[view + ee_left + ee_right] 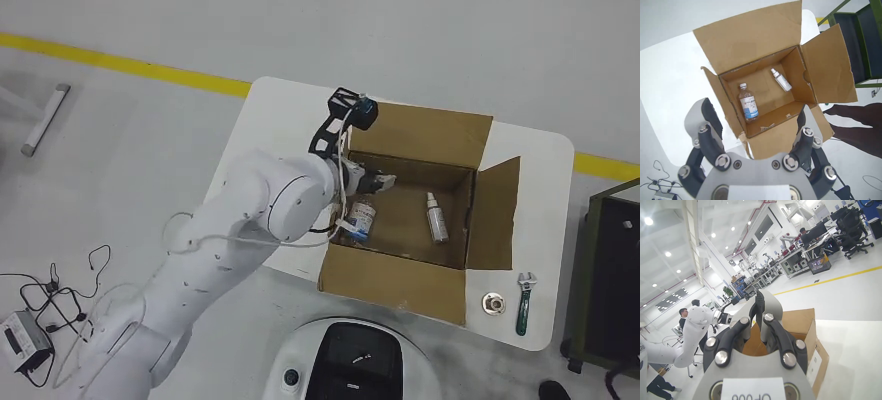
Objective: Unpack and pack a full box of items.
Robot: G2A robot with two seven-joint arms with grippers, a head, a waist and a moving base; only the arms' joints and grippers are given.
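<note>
While the left gripper (754, 103) hangs above the cardboard box (753, 37), fingers spread wide with nothing between them, the box stands open on the white worktop (540, 160). Far flap laid back, right flap swung out, near flap hanging down the outside. Near rim torn and frayed.

Two things lie on the box floor:
- Clear bottle (748, 106): white cap, blue-and-white label, on its side just beside the left wall, cap toward the far wall.
- White spray bottle (781, 80): smaller, on its side near the right wall, nozzle toward the far wall.

The two are well apart, with bare cardboard between them.

Outside the box, at the near right corner of the worktop: a green-handled wrench (524, 302), with a small round metal part (492, 302) just beside it.

Left arm (290, 200): comes in from the near left, bent at the elbow, crossing the worktop's left edge and the box's left wall. From the top view it covers part of the clear bottle.

Right gripper (758, 298): fingers pressed together, holding nothing, tilted up toward the room. The box is close behind it and the worktop runs alongside.
</note>
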